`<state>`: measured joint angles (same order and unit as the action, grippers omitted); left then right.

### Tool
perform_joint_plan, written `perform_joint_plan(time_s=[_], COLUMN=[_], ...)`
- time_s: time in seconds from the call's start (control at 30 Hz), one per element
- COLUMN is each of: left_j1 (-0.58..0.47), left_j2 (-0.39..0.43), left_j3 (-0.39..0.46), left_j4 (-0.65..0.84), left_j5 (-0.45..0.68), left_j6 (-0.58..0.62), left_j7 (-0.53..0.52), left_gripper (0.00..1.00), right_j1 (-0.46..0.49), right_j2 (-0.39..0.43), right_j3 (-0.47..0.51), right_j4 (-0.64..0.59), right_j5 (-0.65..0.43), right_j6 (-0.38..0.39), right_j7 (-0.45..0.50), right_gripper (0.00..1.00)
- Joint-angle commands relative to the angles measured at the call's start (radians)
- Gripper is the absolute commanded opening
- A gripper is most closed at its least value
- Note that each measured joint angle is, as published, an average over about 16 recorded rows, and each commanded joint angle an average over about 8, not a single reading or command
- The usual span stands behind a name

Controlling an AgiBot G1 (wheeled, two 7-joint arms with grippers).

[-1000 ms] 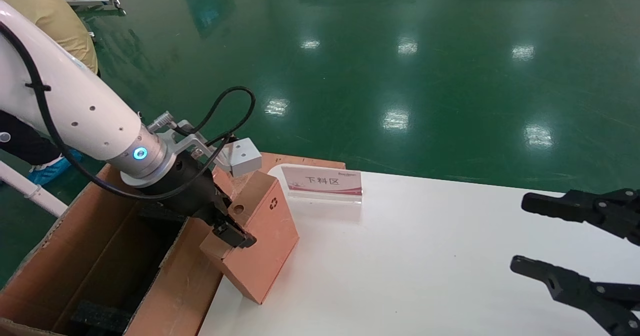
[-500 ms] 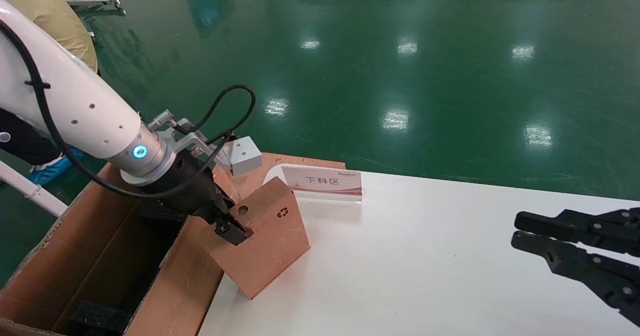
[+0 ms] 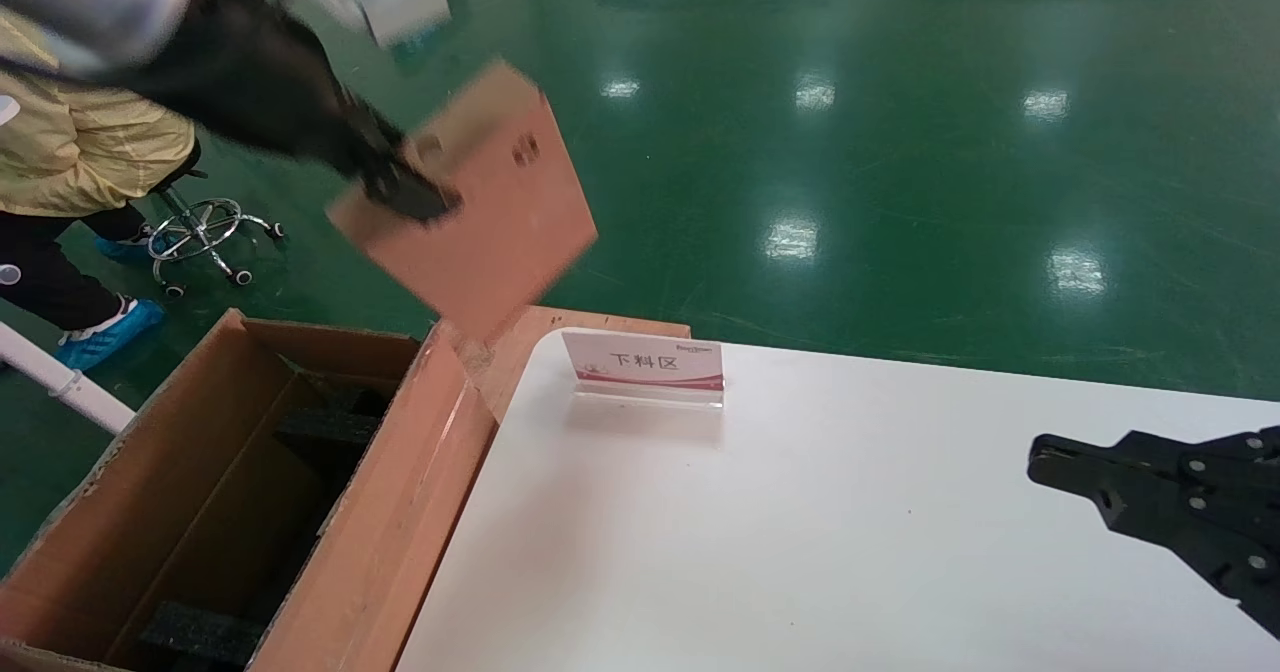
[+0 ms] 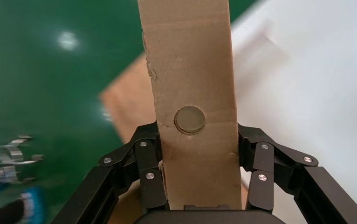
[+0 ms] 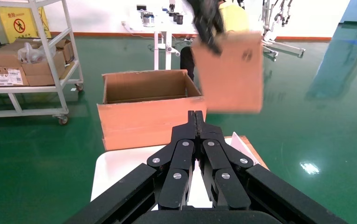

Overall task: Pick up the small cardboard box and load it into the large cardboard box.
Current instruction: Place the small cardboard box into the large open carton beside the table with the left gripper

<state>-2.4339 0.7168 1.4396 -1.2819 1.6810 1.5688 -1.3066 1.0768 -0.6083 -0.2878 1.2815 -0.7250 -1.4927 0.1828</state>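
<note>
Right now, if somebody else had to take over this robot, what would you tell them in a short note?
Left gripper: shut on the small cardboard box, holding it in the air above the far left corner of the table, tilted.
Right gripper: shut, holding nothing, parked over the table's right side.
Large cardboard box: open, beside the table's left edge, black foam blocks inside.
Done: small box picked up.
Left: carry it over the large box's opening, lower it in, release.

Factory hall: glossy green floor, stock shelving.
</note>
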Motion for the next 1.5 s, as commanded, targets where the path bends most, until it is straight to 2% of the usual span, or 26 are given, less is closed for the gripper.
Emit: perform_joint_plan(time_s=[0.03,0.2,0.37,0.4,0.63,0.67,0.93,1.3,1.5], left_j1=[-0.055,-0.175,-0.282,-0.303,-0.422,-0.433,-0.478,-0.558,-0.558], left_j2=[0.015,0.017,-0.017,-0.028,-0.103,-0.11,-0.15,-0.216,-0.259], left_j3=[-0.003,0.099,0.258,0.293,0.515,0.539,0.656,0.734,0.744], left_j4=[0.014,0.069,0.093,0.092,0.052,0.043,0.0,-0.071,-0.095], left_j5=[0.024,0.058,0.037,0.027,-0.087,-0.101,-0.143,-0.166,-0.18], left_j6=[0.015,0.029,0.034,0.035,0.032,0.032,0.032,0.079,0.074], left_j7=[0.0,0.029,0.045,0.044,-0.015,-0.027,-0.087,-0.179,-0.212], left_gripper=[0.0,0.0,0.0,0.0,0.0,0.0,0.0,0.0,0.0], right_j1=[0.0,0.0,0.0,0.0,0.0,0.0,0.0,0.001,0.001], right_j2=[0.0,0.0,0.0,0.0,0.001,0.001,0.001,0.001,0.001], right_j3=[0.0,0.0,-0.001,-0.001,-0.001,-0.001,-0.002,-0.003,-0.003], right_j4=[0.0,0.0,0.0,0.0,0.0,0.0,0.0,0.0,0.0], right_j5=[0.0,0.0,0.001,0.001,0.001,0.001,0.001,0.002,0.002], right_j6=[0.0,0.0,0.0,0.0,0.001,0.001,0.001,0.001,0.001], right_j7=[0.0,0.0,0.0,0.0,-0.001,-0.001,-0.001,-0.001,-0.001], right_gripper=[0.0,0.0,0.0,0.03,0.91,1.0,1.0,1.0,1.0])
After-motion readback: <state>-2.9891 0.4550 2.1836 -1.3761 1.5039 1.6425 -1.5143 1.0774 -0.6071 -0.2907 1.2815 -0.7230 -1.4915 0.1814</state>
